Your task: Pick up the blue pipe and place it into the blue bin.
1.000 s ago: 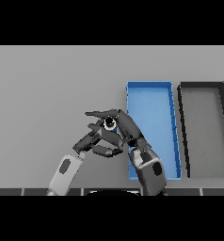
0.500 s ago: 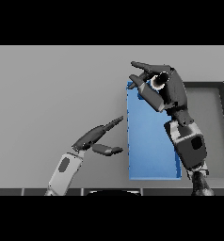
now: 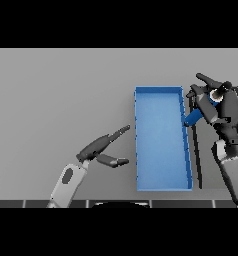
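Observation:
The blue bin lies lengthwise on the grey table, right of centre, with nothing inside it. My right hand hangs just past the bin's far right corner, fingers curled round the blue pipe. The pipe's lower end sticks out toward the bin's right wall; much of the rest is hidden in the hand. My left hand rests open left of the bin, low over the table, fingers pointing at the bin's left wall.
A black bin stands right beside the blue one. Its left wall and part of its floor show; my right hand and forearm cover much of the rest. Bare grey table spreads to the left and far side.
My right hand, still holding the pipe, has swung right from above the blue bin's far end to past its right wall, over the black bin. The left hand has barely moved.

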